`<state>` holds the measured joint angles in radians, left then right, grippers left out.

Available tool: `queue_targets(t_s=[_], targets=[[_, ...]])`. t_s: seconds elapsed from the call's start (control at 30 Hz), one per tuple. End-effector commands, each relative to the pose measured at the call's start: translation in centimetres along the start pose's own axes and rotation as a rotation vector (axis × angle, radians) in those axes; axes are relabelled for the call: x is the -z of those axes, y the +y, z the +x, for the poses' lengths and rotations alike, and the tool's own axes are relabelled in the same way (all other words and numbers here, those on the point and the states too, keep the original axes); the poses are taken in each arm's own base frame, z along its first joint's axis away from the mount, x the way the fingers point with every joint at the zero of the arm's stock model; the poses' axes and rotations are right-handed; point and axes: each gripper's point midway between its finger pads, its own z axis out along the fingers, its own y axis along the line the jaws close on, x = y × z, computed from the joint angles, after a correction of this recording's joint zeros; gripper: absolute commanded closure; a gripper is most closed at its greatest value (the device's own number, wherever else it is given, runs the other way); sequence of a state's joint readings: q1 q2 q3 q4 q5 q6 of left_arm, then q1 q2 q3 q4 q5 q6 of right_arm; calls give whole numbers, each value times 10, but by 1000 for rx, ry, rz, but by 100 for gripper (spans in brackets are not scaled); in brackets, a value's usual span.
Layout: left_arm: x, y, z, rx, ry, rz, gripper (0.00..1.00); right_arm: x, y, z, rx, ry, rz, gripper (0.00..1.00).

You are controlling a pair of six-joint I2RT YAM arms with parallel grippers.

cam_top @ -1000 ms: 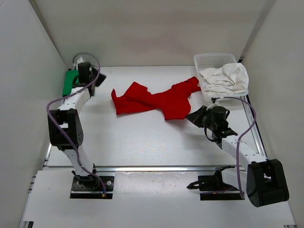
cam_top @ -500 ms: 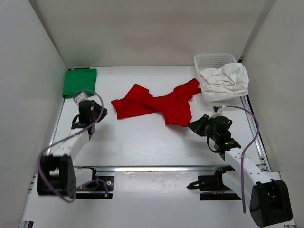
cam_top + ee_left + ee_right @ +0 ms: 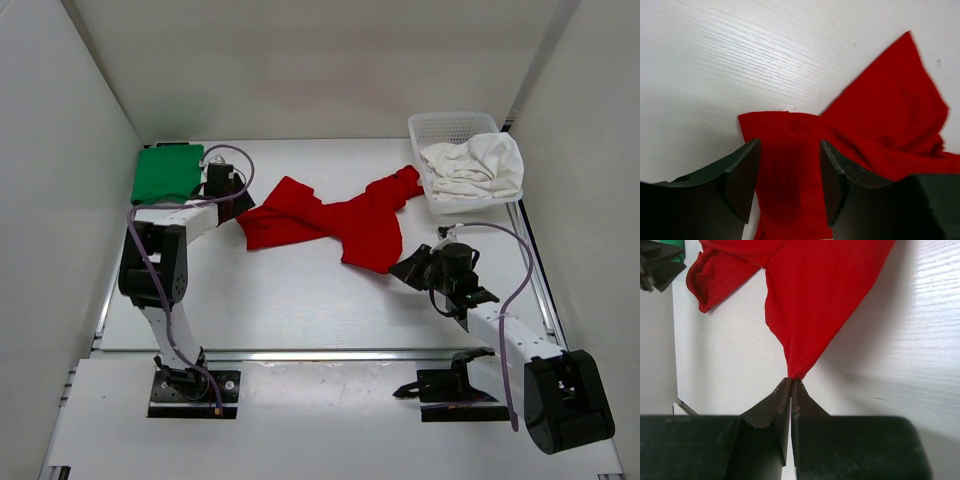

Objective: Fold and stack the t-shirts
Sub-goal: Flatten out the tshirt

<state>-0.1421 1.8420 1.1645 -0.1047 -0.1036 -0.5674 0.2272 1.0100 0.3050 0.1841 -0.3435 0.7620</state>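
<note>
The red t-shirt (image 3: pixel 330 215) lies crumpled across the middle of the table. My left gripper (image 3: pixel 240 207) is open over its left end, and red cloth (image 3: pixel 790 150) shows between the spread fingers (image 3: pixel 742 185). My right gripper (image 3: pixel 792 381) is shut on the shirt's near corner (image 3: pixel 810 315), which is drawn into a point toward the near right (image 3: pixel 398 268). The green t-shirt (image 3: pixel 168 173) lies folded flat in the far left corner. The white t-shirt (image 3: pixel 472 165) is bunched in the basket.
A white mesh basket (image 3: pixel 440 122) stands at the far right with the white shirt spilling over its rim. White walls close the table on the left, back and right. A metal rail (image 3: pixel 535 270) runs along the right edge.
My left arm left the green shirt lying flat in the corner, swung back, then came to the red shirt's left end with its jaws closing. The right gripper drew the red corner nearer.
</note>
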Motion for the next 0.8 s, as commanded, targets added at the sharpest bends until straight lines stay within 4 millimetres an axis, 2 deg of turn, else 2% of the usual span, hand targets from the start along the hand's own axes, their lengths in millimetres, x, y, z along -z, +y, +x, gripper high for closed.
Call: queue_targets(t_s=[0.0, 0.1, 0.17, 0.23, 0.3, 0.33, 0.37, 0.4, 0.57, 0.6, 0.73, 0.77], targets=[[-3, 10, -2, -96, 34, -89, 40, -2, 19, -17, 54, -49, -66, 100], [-7, 12, 6, -138, 57, -113, 40, -4, 20, -20, 56, -56, -67, 100], [-12, 16, 10, -160, 78, -141, 43, -4, 20, -21, 49, -55, -69, 100], [-15, 16, 11, -183, 100, -152, 56, -4, 23, -22, 51, -49, -75, 100], [-16, 19, 11, -169, 108, -146, 78, -4, 21, -23, 45, -56, -68, 100], [-14, 15, 11, -172, 107, -132, 85, -4, 23, -25, 41, -59, -74, 100], [-13, 16, 11, -162, 111, -127, 96, -4, 20, -21, 33, -48, -70, 100], [-12, 16, 15, -165, 119, -127, 100, -3, 22, -26, 41, -58, -71, 100], [-1, 12, -1, -130, 62, -92, 100, -4, 18, -29, 24, -62, -66, 99], [0, 14, -2, -121, 62, -89, 100, -4, 24, -31, 30, -64, -84, 100], [11, -16, -36, -94, 7, -11, 100, -5, 25, -32, 25, -63, -85, 100], [19, -25, -51, -95, -24, 10, 100, -5, 25, -35, 24, -74, -82, 100]])
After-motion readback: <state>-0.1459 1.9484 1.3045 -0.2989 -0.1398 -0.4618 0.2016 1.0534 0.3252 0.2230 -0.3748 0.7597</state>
